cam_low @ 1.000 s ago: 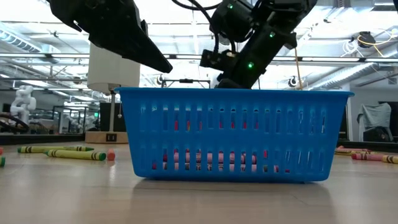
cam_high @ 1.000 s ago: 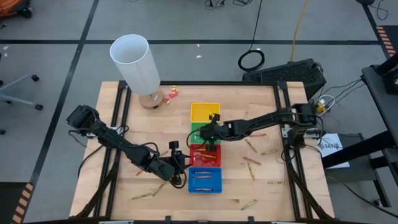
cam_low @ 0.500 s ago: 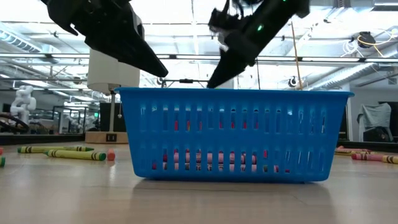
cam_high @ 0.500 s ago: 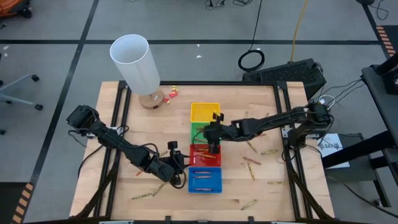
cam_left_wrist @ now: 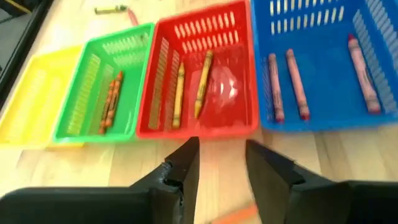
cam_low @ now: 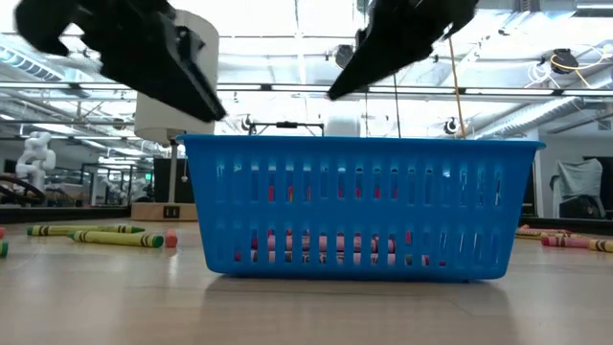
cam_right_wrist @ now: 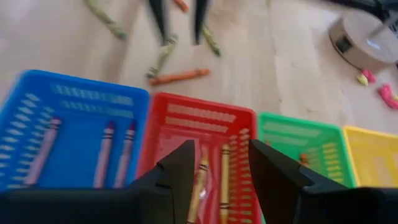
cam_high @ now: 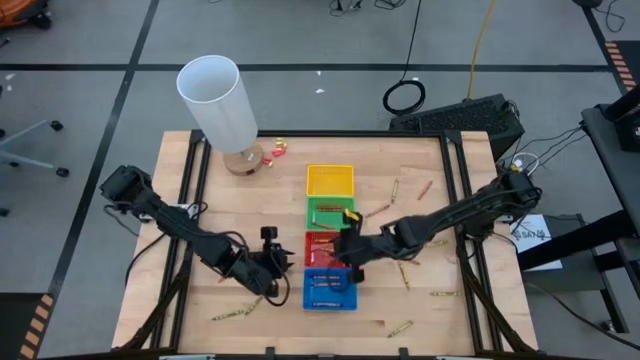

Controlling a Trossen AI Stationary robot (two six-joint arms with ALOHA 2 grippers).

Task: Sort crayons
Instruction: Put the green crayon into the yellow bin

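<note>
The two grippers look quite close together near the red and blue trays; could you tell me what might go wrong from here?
1. The left gripper and the right gripper flank the blue tray closely; a reach across could make the arms collide.
2. Either gripper dipping low might nudge the red tray or blue tray out of the row.
3. An orange crayon lies just beside the trays, where a passing finger could roll it away.

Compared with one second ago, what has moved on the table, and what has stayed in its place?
The right tool drew back from over the green tray, across the red tray, to the blue tray's edge; its fingers stand open and empty. The left tool shifted slightly away from the trays, beside an orange crayon on the table. The four trays and the white cylinder stayed put.
</note>
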